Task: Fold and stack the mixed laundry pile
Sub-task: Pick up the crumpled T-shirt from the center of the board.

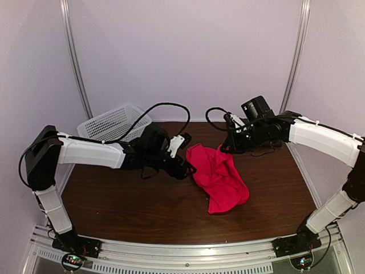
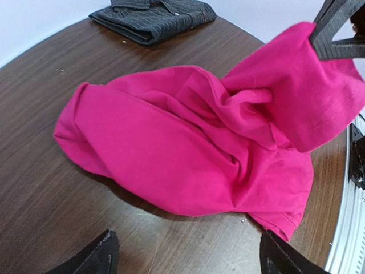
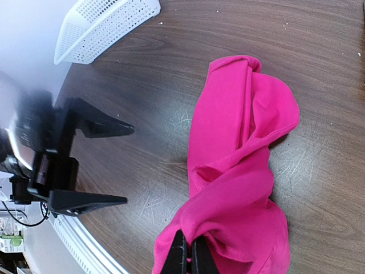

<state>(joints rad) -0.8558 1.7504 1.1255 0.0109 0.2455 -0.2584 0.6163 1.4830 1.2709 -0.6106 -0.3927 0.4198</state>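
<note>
The red-pink T-shirt (image 1: 218,178) lies crumpled in the middle of the table. One edge of it is lifted at the far side. My right gripper (image 3: 189,254) is shut on a fold of that edge and holds it above the table (image 1: 125,200). It shows in the left wrist view as a dark finger (image 2: 336,34) on the raised cloth (image 2: 188,148). My left gripper (image 2: 191,257) stands open just left of the T-shirt, with only bare wood between its fingers. The dark pinstriped shirt (image 2: 154,17) lies folded at the far edge.
A white lattice basket (image 1: 114,123) sits tilted at the back left corner, also visible in the right wrist view as the basket (image 3: 102,23). The left gripper's open fingers (image 3: 102,125) point toward the T-shirt (image 3: 239,148). A metal rail (image 1: 182,251) runs along the near edge.
</note>
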